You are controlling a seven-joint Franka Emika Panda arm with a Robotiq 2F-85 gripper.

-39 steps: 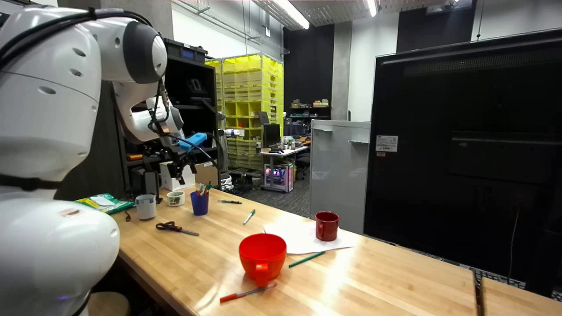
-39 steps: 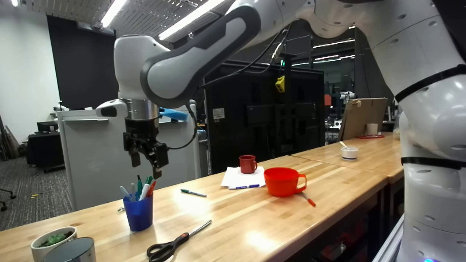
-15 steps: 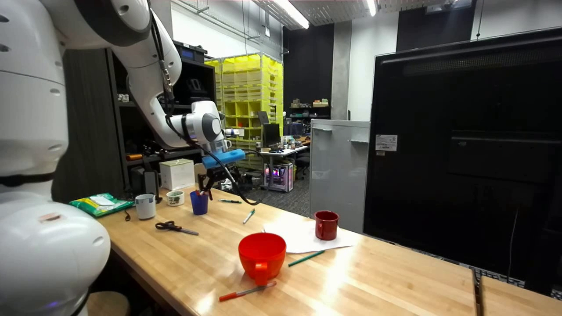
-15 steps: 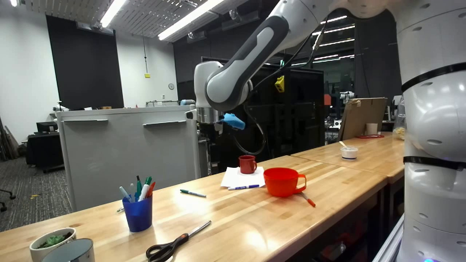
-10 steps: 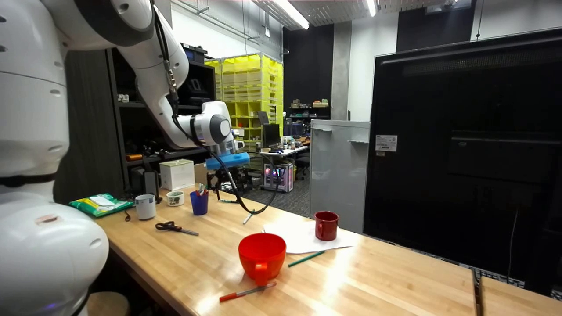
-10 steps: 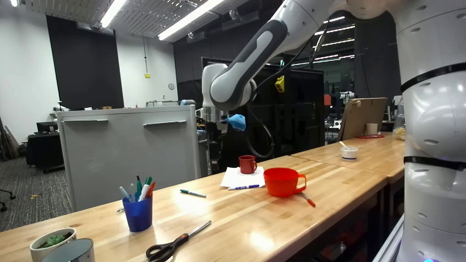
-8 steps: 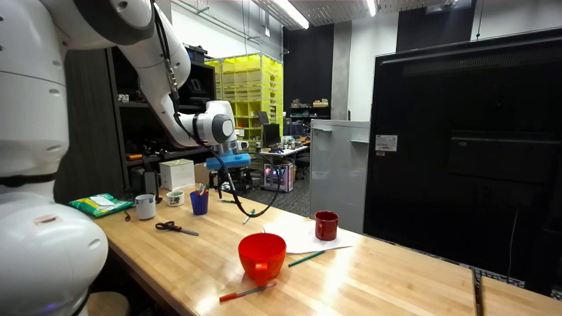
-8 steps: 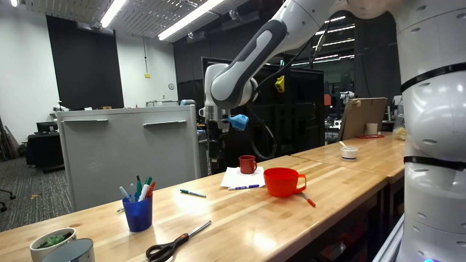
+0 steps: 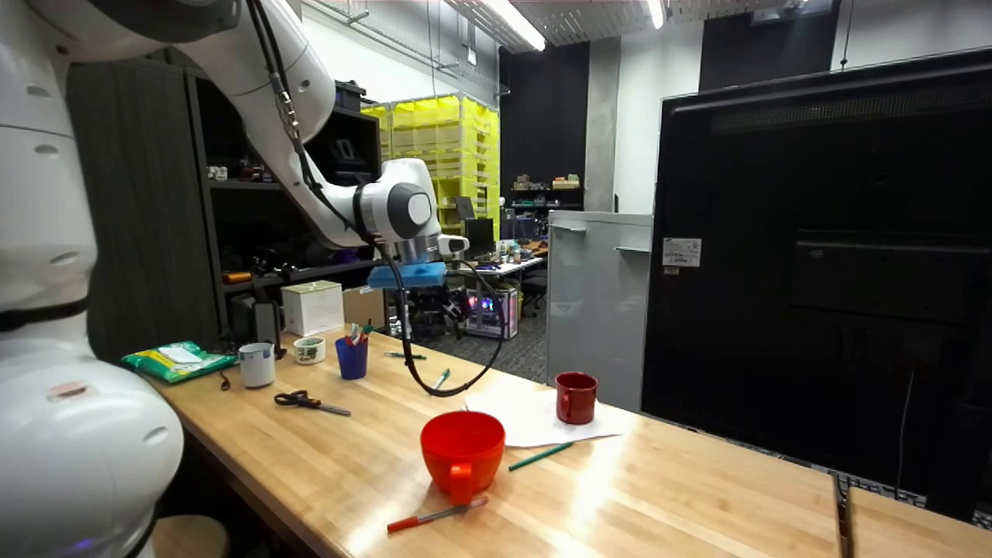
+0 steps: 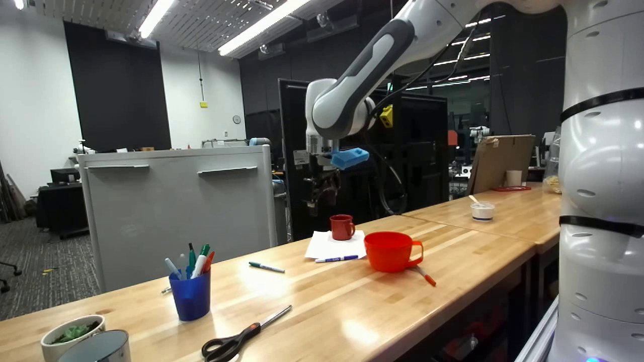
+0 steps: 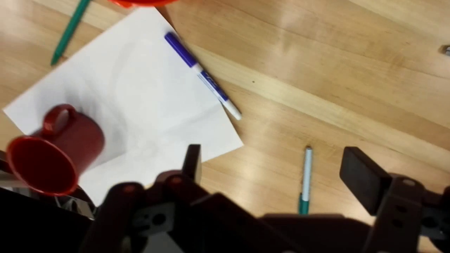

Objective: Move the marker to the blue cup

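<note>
Slim, pale-bodied and green at one end, the marker [image 11: 306,181] lies flat on the tabletop [image 10: 322,296], near the long edge facing the grey cabinet [image 10: 181,211]. The arm [image 10: 352,95] reaches out in a bend, and the claw [image 11: 273,168] hangs pointing down, higher than the marker, jaws set wide.

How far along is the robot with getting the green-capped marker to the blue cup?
None of the move looks done: the green-capped marker lies on the table, outside the blue cup. Nothing is in hand: the gripper hangs open above the table. Left: grasp the marker, carry it over, release it.
</note>
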